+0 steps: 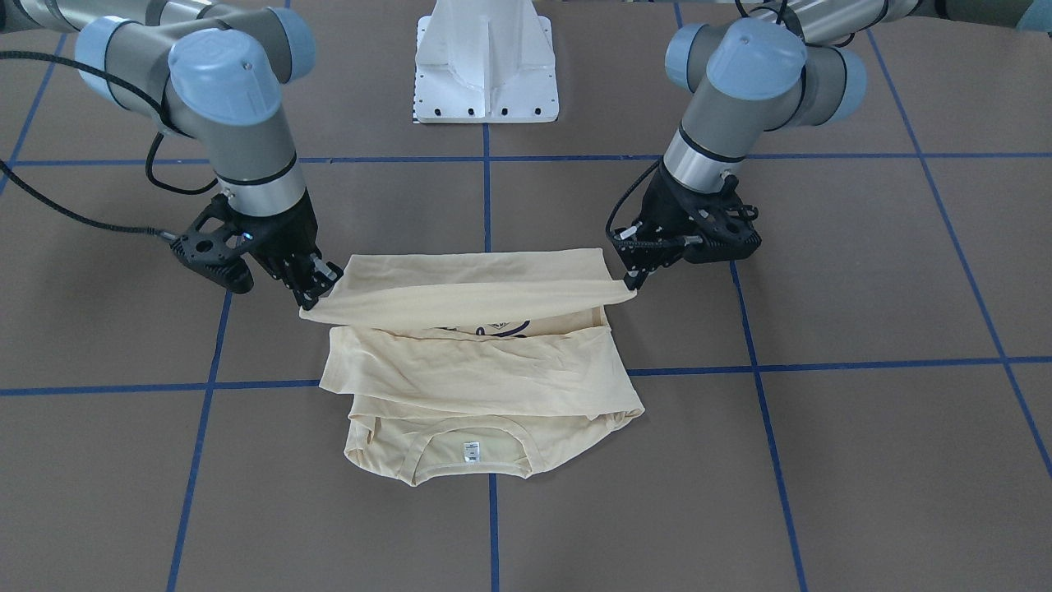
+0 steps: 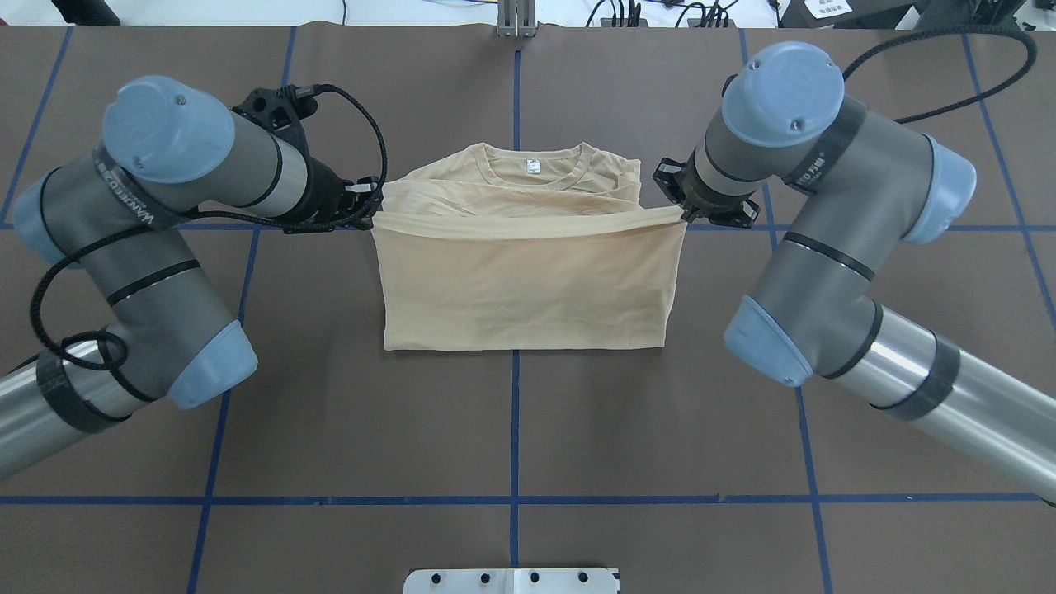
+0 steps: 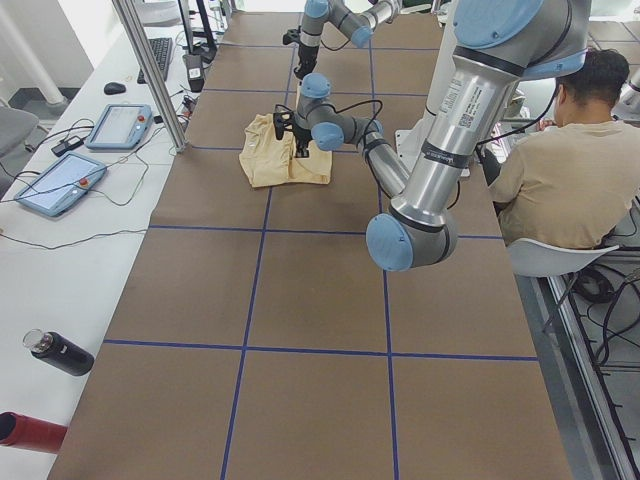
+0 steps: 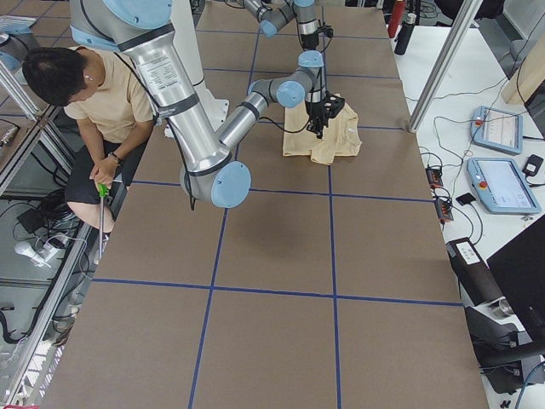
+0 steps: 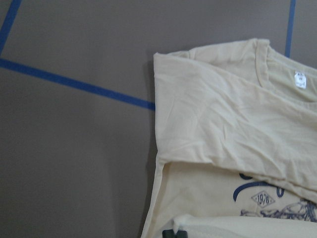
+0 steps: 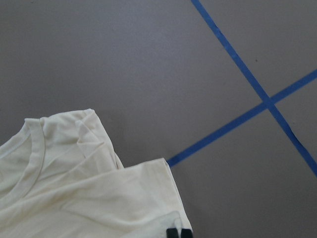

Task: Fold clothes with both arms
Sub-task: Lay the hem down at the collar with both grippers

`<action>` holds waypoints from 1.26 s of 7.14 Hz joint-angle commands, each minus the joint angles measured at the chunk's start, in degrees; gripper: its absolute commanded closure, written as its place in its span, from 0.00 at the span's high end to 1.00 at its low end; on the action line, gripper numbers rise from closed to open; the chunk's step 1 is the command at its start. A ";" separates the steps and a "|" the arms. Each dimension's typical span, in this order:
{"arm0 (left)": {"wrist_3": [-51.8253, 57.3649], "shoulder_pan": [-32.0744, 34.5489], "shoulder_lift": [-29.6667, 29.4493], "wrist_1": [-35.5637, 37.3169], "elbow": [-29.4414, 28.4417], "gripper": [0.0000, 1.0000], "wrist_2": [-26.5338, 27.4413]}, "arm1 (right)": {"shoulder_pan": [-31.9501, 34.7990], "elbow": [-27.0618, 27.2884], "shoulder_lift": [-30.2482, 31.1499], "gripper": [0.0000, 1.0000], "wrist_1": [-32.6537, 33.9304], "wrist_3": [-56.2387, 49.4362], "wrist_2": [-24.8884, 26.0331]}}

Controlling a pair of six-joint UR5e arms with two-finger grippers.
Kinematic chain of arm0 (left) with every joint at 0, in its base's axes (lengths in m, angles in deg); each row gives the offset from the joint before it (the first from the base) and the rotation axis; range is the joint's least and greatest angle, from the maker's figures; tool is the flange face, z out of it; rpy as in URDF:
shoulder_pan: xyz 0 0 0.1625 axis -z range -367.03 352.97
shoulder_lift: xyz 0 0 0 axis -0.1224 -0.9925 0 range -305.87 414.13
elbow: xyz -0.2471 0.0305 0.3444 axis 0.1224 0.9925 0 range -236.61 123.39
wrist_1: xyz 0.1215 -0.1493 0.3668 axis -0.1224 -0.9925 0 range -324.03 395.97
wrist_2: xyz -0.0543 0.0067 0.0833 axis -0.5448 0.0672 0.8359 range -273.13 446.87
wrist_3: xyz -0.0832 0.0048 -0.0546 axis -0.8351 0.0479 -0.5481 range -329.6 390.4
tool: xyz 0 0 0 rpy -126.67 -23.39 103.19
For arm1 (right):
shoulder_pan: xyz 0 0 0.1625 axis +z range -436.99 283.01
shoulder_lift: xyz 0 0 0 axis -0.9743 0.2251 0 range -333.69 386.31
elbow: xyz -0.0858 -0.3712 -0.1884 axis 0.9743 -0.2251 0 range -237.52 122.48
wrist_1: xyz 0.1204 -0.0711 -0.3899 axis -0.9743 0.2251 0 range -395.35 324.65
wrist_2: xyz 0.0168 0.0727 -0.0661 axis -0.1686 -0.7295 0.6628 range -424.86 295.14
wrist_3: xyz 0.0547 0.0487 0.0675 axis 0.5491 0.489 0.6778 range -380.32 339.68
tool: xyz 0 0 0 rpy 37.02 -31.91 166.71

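A pale cream-yellow long-sleeved T-shirt (image 2: 528, 280) is pictured part-folded on the brown table (image 2: 330, 429), directly before the white pedestal base (image 1: 486, 66). One raised edge is pinched at either corner by the left black gripper (image 2: 369, 213) and the right black gripper (image 2: 683, 216), both clamped on cloth. The navy print (image 1: 493, 330) is largely hidden beneath the raised layer.

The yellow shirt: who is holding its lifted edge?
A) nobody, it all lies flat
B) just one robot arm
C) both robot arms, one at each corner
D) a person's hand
C: the left tool and the right tool each pinch one corner of the shirt, and the edge is stretched between them.
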 commanded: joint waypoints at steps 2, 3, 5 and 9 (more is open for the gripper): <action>-0.10 2.66 -5.73 -13.72 -17.54 0.00 0.41 | 2.28 -28.09 -11.49 0.00 -15.57 -4.97 2.00; -0.28 2.66 -7.30 -16.38 -21.07 0.00 2.50 | 2.28 -32.70 -14.21 0.00 -17.13 -5.06 3.32; -0.28 2.66 -10.12 -21.55 -28.71 0.00 4.80 | 0.62 -35.81 -15.12 0.00 -17.49 -6.45 6.30; -0.02 2.31 -10.13 -25.62 -33.49 0.00 5.16 | -0.53 -37.05 -15.64 0.00 -17.58 -6.46 6.93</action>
